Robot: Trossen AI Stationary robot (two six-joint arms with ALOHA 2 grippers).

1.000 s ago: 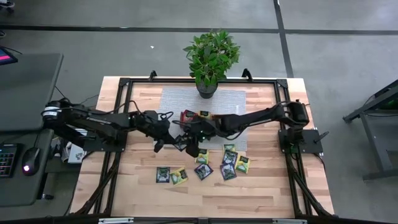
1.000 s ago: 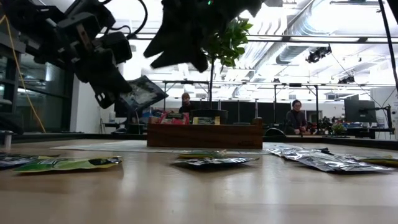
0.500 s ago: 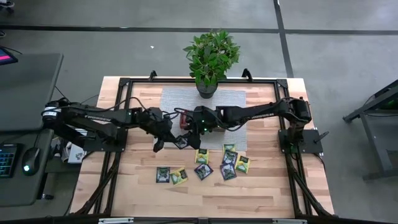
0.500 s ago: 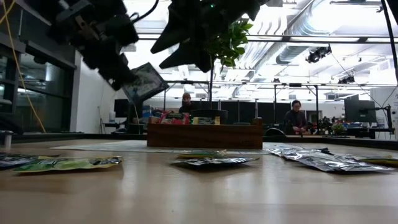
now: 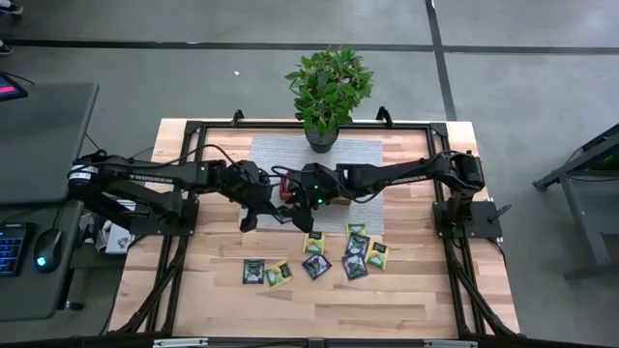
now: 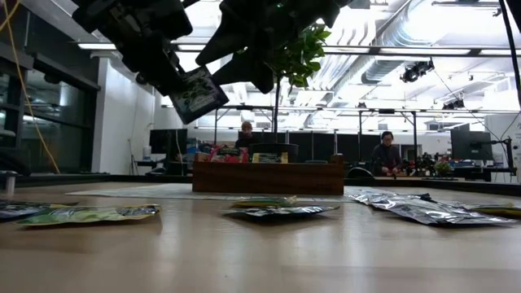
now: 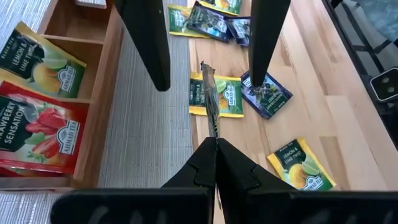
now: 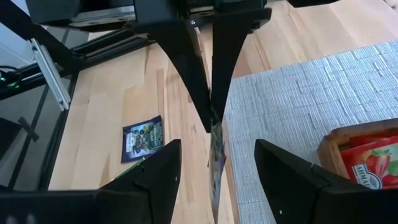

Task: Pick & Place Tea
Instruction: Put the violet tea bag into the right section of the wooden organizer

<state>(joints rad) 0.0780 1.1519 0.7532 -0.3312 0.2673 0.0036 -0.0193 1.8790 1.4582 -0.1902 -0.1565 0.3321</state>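
My left gripper is shut on one dark tea sachet, which it holds in the air over the near edge of the grey mat. The low view shows the sachet's printed face. My right gripper is open. Its fingers stand on either side of the sachet without touching it. The wooden tray on the mat holds a lemon and a strawberry sachet. Several more sachets lie flat on the table nearer the front. My left gripper pinches the sachet by one edge between its two fingertips. The fingers come from the table's left, slanting down. The sachet sticks out beyond them edge-on, lifted clear of the mat and the table.
A potted plant stands at the mat's far edge behind the tray. Black frame rails run along the table's sides. Bare wood lies near the front edge. People sit in the room behind.
My left gripper has risen with the sachet and rolled, so that the sachet has gone up and turned in the air. My right gripper has hardly moved and has only opened a little beside the sachet.
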